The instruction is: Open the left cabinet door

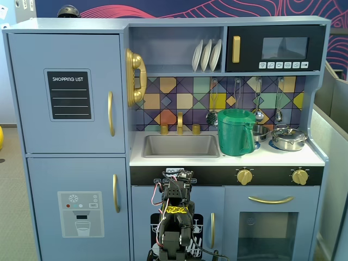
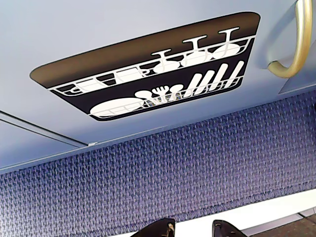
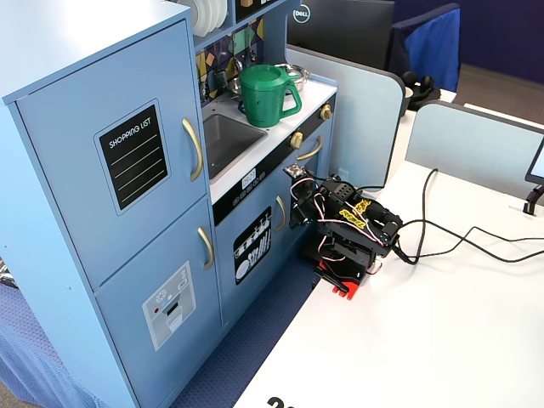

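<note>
Light-blue toy kitchen (image 1: 76, 24), one unit, standing against the white tabletop (image 3: 442, 340); all doors shut.

Left door (image 1: 65, 54): upper left of the kitchen in a fixed view, black "SHOPPING LIST" panel (image 1: 69, 94) at its middle, curved gold handle (image 1: 111, 113) upright along its right edge. Shut flush; also seen from the side in a fixed view (image 3: 76, 136), handle (image 3: 195, 149) towards the sink.

Lower door (image 1: 54, 185): below it, grey dispenser graphic, own gold handle (image 1: 116, 193). Not the one wanted.

Dishes door (image 2: 98, 29): small, under the sink; fills the wrist view, its handle (image 2: 296, 44) at upper right.

Arm (image 3: 348, 229): folded low on the tabletop, facing the dishes door, well apart from the left door's handle and far below it.

Green pitcher (image 1: 235, 132): on the counter beside the sink, clear of any likely path.

Pincer (image 2: 190, 228): only two dark tips show at the bottom edge of the wrist view, a gap between them, nothing held; how wide they stand I cannot tell.

Handling note: the reach looks not yet begun. I would raise and swing the arm leftward as the front view shows it, hook or close on the handle at its mid-curve, then pull along an arc outward, since the hinge probably sits on the far left edge. A straight tug risks slipping off the smooth gold bar.
</note>
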Controlling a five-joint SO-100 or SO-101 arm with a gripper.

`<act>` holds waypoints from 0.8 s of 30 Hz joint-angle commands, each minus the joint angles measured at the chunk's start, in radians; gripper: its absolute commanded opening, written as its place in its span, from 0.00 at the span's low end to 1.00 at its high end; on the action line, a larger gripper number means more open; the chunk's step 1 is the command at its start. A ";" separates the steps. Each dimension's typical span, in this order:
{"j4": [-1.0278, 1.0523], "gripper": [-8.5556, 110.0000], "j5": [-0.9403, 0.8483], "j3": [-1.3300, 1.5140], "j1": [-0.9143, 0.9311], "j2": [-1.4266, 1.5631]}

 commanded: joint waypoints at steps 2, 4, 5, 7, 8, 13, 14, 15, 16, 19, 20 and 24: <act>0.192 0.07 -0.133 0.012 0.025 -0.006; 0.192 0.07 -0.114 0.012 -0.003 -0.006; 0.192 0.07 -0.110 0.012 -0.014 -0.006; 0.192 0.07 -0.104 0.012 -0.028 -0.006; 0.192 0.07 -0.104 0.012 -0.029 -0.006; 0.192 0.07 -0.120 0.012 -0.026 -0.006; 0.192 0.07 -0.124 0.012 -0.026 -0.006; 0.192 0.07 -0.130 0.012 -0.026 -0.006; 0.192 0.07 -0.140 0.012 -0.026 -0.006; 0.193 0.07 -0.152 0.012 -0.026 -0.006; 0.193 0.07 -0.155 0.012 -0.023 -0.006; 0.193 0.07 -0.153 0.012 -0.023 -0.006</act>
